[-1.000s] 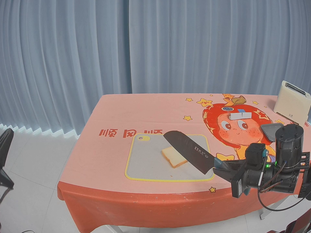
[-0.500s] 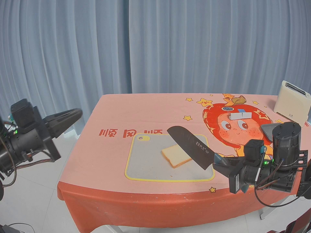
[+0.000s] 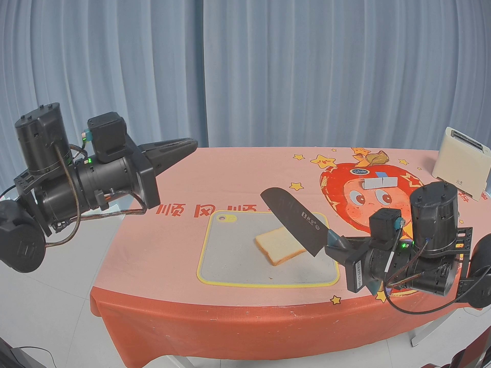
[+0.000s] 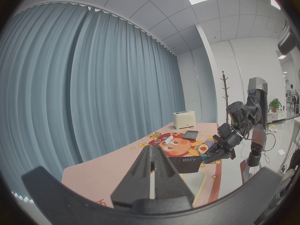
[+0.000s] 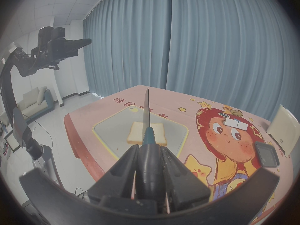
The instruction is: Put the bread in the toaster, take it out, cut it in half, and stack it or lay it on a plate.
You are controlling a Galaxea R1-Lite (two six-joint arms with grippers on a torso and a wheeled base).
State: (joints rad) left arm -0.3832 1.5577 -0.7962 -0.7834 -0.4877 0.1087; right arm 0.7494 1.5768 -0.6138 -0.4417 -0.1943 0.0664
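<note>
Cutting step: right gripper (image 3: 331, 246) fingers grasp knife (image 3: 294, 221) over bread (image 3: 273, 246); left gripper (image 3: 186, 146) fingers clenched, empty. Next: blade down midline.

The knife (image 3: 294, 221) is black, bread (image 3: 273, 247) tan, toaster (image 3: 460, 164) cream, board (image 3: 230, 254) grey, yellow-rimmed.

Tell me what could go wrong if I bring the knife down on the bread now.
1. The bread lies loose on the cutting board. The left pincer is shut and high, far from it, so the slice may slide or tear.
2. The right pincer grips the knife only by its handle. Pressing could twist the blade and give uneven halves.
</note>
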